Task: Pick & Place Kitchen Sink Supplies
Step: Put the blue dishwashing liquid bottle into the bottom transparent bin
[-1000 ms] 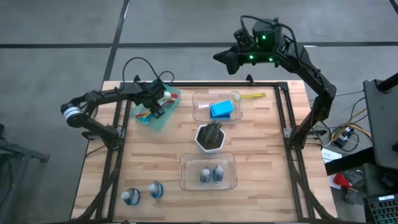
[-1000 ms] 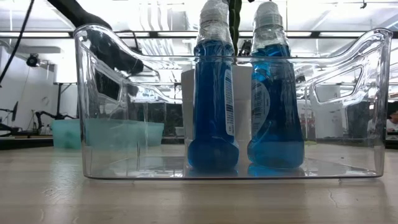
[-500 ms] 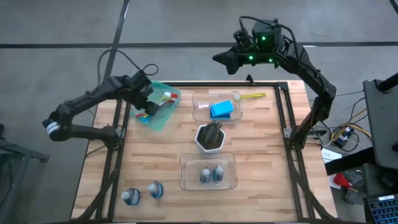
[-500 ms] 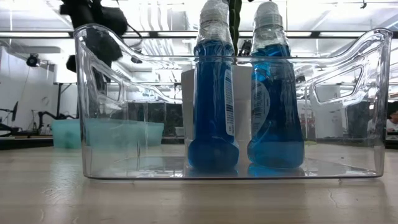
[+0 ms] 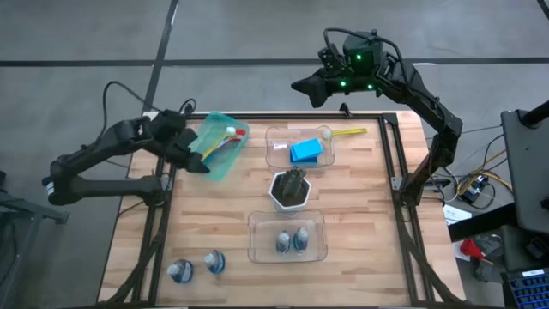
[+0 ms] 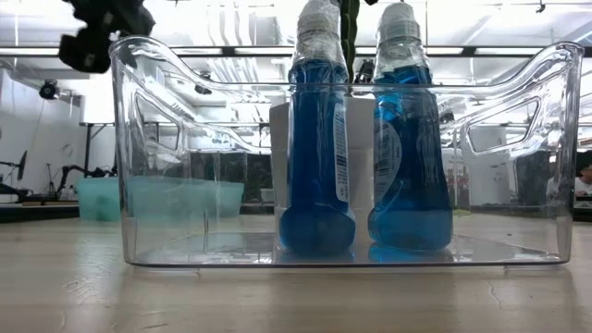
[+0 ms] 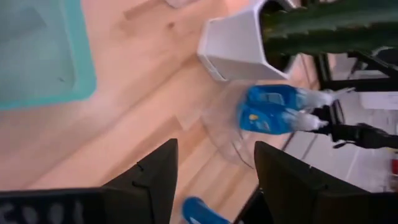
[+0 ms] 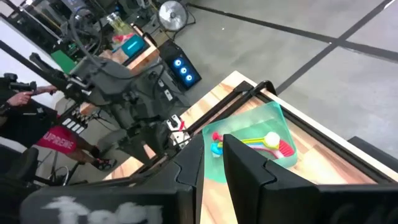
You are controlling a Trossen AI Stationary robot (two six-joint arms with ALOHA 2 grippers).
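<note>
1. Since the earlier frames, the left gripper (image 5: 196,160) has been drawn back from over the green tray (image 5: 225,161) toward the counter's (image 5: 360,215) left edge; its jaws are seen parted and empty in the left wrist view.
2. Brushes (image 5: 219,144) are left lying in the tray, just beside the left jaws on their far side, long axes slanted across the tray.
3. Two loose bottles (image 5: 196,267) are found upright on the counter's near-left part, well apart from the left jaws and toward the near edge; the left arm is judged the nearer one for them.
4. The right gripper (image 5: 305,87) is held raised beyond the counter's far edge, jaws nearly closed, nothing gripped.
5. A yellow brush (image 5: 350,133) lies beside the far bin (image 5: 273,156) holding a blue sponge (image 5: 306,151), nearer the right jaws.
6. Two bottles (image 6: 356,139) already in the near bin (image 6: 139,185) are shown upright by the low view; the loose pair is shown only from above.
</note>
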